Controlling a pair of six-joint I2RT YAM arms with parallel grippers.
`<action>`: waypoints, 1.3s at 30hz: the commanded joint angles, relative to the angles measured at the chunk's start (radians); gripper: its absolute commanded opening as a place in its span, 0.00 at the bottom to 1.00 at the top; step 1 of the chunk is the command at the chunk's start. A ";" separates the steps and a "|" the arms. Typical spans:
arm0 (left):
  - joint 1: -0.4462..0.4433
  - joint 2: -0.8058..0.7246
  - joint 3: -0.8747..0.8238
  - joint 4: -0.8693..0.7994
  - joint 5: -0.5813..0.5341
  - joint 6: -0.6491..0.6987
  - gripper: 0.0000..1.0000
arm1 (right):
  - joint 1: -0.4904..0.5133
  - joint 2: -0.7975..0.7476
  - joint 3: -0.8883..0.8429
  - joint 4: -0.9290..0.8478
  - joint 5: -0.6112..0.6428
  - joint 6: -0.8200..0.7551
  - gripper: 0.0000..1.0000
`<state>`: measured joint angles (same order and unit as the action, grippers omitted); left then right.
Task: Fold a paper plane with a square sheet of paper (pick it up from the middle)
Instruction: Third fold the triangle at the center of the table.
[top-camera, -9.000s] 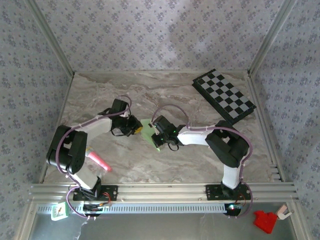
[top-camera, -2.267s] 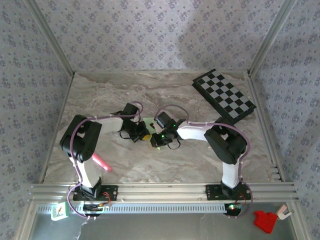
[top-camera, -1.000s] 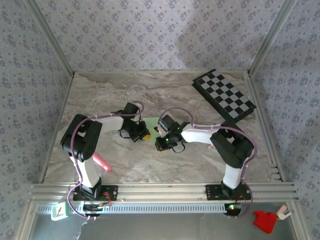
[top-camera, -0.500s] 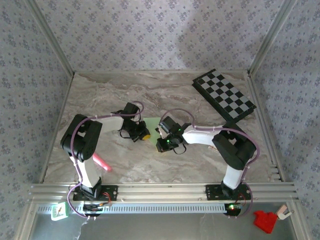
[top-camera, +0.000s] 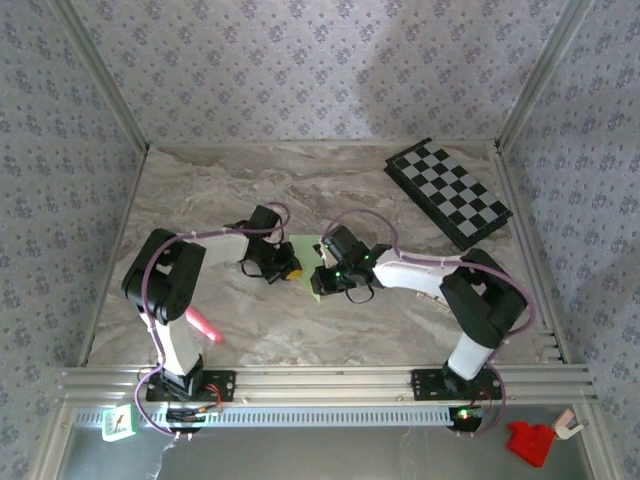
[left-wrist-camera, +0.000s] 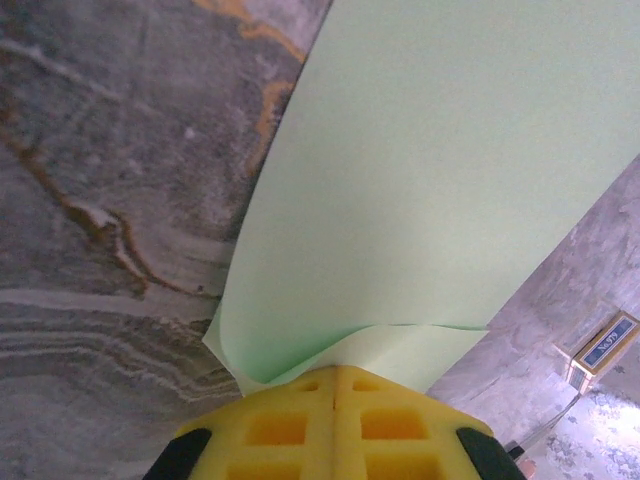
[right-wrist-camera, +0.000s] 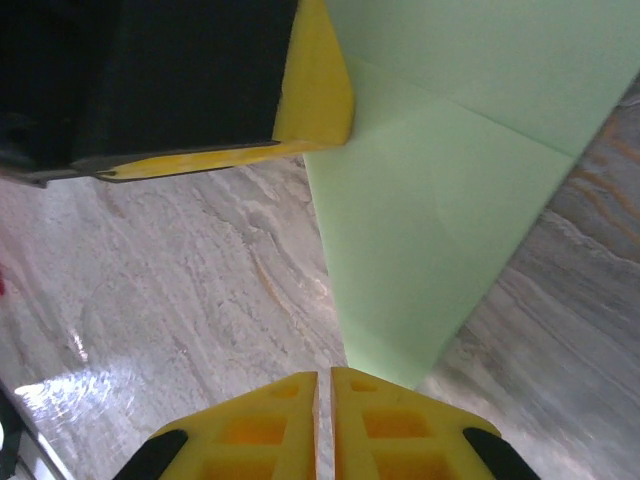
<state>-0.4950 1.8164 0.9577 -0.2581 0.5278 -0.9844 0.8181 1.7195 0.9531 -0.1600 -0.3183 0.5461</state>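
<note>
Left gripper (left-wrist-camera: 335, 372) pinched tight on the square sheet of paper (left-wrist-camera: 440, 190). Right gripper (right-wrist-camera: 325, 378) slightly open at its corner; we can't tell if it's caught.

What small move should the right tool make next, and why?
Probably nudge the right tool onto the sheet and press along its crease. It sits just off the sheet's near corner, while the left tool appears shut on the left edge, steadying the paper.
</note>
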 joint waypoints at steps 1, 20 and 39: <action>-0.022 0.058 -0.047 -0.096 -0.134 0.001 0.02 | 0.006 0.037 0.043 -0.006 0.005 0.007 0.13; -0.034 -0.148 -0.063 0.043 -0.130 0.216 0.11 | 0.005 0.147 0.092 -0.188 0.082 -0.050 0.12; -0.066 -0.082 -0.136 0.216 -0.025 0.211 0.08 | 0.001 0.167 0.093 -0.203 0.059 -0.028 0.12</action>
<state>-0.5529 1.7210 0.8207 -0.0593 0.4896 -0.7929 0.8211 1.8404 1.0531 -0.2672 -0.2848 0.5159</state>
